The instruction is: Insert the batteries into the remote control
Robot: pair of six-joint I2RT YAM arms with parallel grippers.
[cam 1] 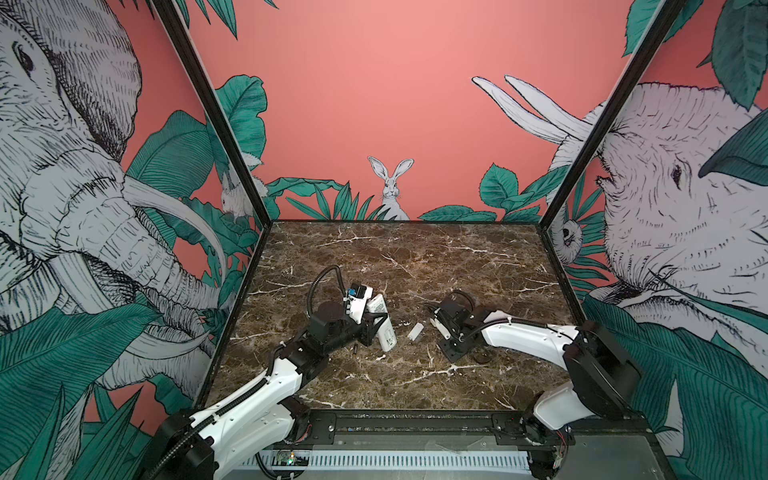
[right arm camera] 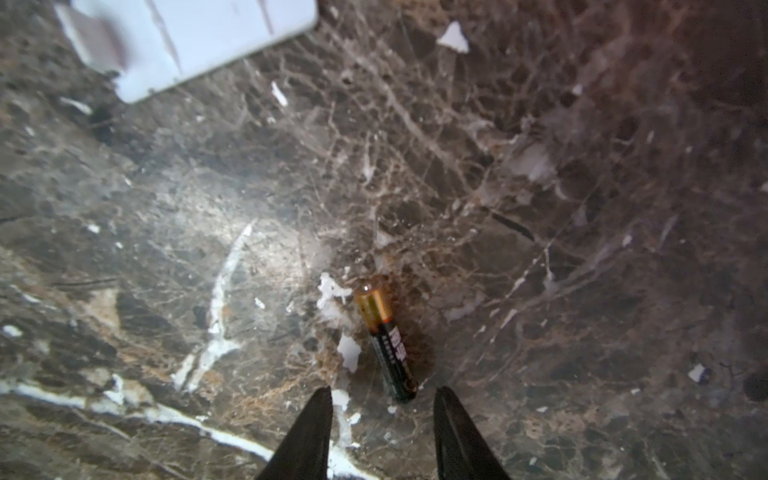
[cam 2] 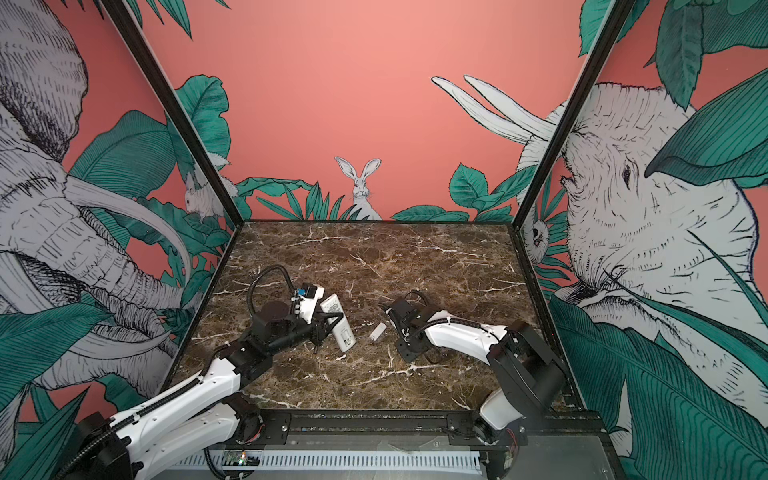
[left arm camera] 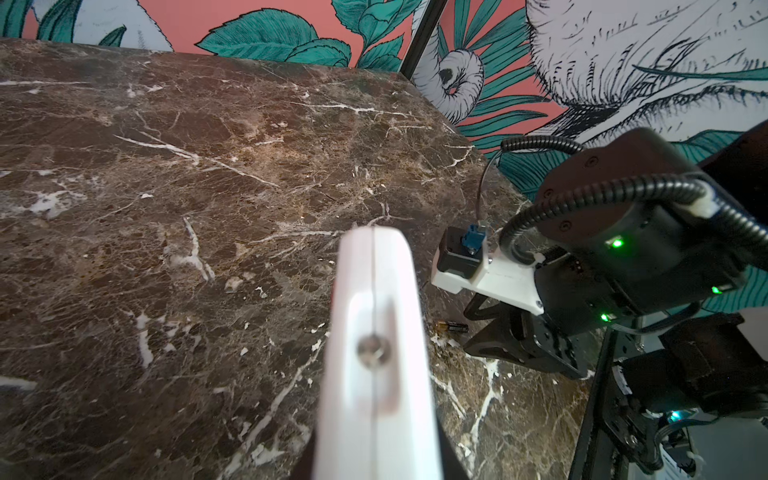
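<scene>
Right wrist view: the right gripper (right arm camera: pixel 383 390) hung low over the marble table (right arm camera: pixel 582 208) with its 2 black fingers (right arm camera: pixel 316 419) apart. 1 battery (right arm camera: pixel 386 345) lay flat on the marble, its black end in the gap between the tips and its gold end pointing away. Neither finger touched it. A corner of a small white plastic piece (right arm camera: pixel 187 41) lay farther off, well apart from the battery.

In both top views the left gripper (cam 1: pixel 375 326) was clamped across the middle of the white remote (cam 1: pixel 386 337), which it held tilted, left of the table's centre. Whether the remote's lower end touched the marble could not be told. The white piece (cam 1: pixel 415 331) lay between the remote and the right gripper, apart from both. Open marble ran from both grippers to the back wall (cam 1: pixel 395 124), while the right arm's elbow (cam 1: pixel 598 365) stood near the right wall (cam 1: pixel 665 249).

In the top views the battery by the right gripper could not be made out. The left wrist view showed the remote (left arm camera: pixel 374 332) edge-on and blurred, with that battery (left arm camera: pixel 453 327) just beside the right gripper's fingers (left arm camera: pixel 498 345).
</scene>
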